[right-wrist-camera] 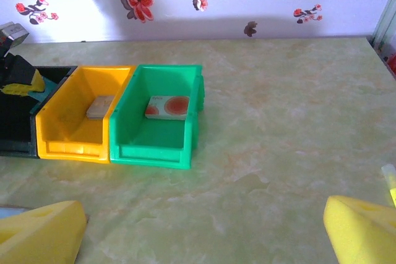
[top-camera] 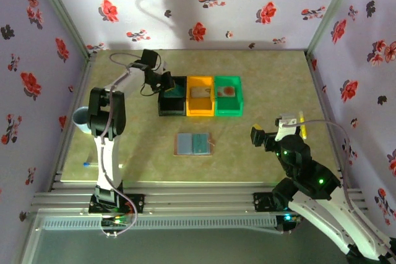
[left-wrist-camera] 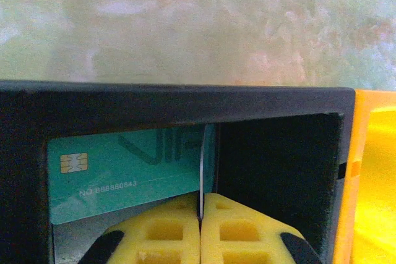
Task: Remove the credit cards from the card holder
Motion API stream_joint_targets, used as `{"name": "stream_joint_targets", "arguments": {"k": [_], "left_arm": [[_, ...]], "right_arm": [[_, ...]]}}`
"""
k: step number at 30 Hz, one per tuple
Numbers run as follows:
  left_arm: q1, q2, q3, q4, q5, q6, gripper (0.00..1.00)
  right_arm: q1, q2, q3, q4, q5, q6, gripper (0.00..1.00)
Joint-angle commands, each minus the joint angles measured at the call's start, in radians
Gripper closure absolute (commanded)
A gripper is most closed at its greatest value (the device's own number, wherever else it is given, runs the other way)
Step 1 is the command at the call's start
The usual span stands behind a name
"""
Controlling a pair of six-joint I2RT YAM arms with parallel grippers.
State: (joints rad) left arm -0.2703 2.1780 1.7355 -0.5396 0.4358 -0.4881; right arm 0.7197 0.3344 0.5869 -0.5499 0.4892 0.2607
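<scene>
The thin teal-green plastic credit card with a gold chip (left-wrist-camera: 124, 177) sits inside the black plastic bin (left-wrist-camera: 185, 100), its printed face towards my left wrist camera and its lower edge near the bin floor. I judge it light, stiff and slick. Lying against a surface it offers no lip, so the best hold is a pinch across both faces at a short edge, away from the chip, with little force.

The left gripper (left-wrist-camera: 200, 205) hangs at the black bin's mouth with its yellow pads clenched together. A thin pale sliver stands in the seam between them, and I cannot tell whether it is a card's edge or whether anything is held.

Just to the right of the black bin, the orange plastic bin (right-wrist-camera: 68, 146) holds a small tan card (right-wrist-camera: 99, 107). Beyond that, the green plastic bin (right-wrist-camera: 154, 153) holds the pale card with orange-red spots (right-wrist-camera: 167, 107).

Nearer the arms than the black bin, the small folding card holder (top-camera: 193, 144) lies open on the marbled table (right-wrist-camera: 278, 122), blue-grey inside up. It looks soft and likely to slide if tugged. I cannot tell whether its pockets are empty.

Well right of the black bin, the right gripper (right-wrist-camera: 204, 233) hovers released, its fingers wide apart with nothing between them.
</scene>
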Motion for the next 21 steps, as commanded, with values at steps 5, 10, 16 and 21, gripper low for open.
{"name": "stream_joint_targets", "arguments": {"k": [5, 10, 16, 21], "left_arm": [[-0.006, 0.018, 0.075, -0.087, -0.033, 0.048, 0.82], [-0.006, 0.009, 0.091, -0.110, -0.044, 0.060, 0.79], [-0.001, -0.004, 0.105, -0.140, -0.058, 0.077, 0.75], [0.011, -0.030, 0.135, -0.173, -0.072, 0.083, 0.71]], "right_arm": [[-0.005, -0.012, -0.016, 0.018, -0.009, -0.025, 0.01], [-0.003, -0.014, -0.016, 0.018, -0.009, -0.025, 0.01], [-0.004, -0.014, -0.016, 0.018, -0.011, -0.026, 0.01], [-0.003, -0.014, -0.018, 0.019, -0.012, -0.028, 0.01]]}}
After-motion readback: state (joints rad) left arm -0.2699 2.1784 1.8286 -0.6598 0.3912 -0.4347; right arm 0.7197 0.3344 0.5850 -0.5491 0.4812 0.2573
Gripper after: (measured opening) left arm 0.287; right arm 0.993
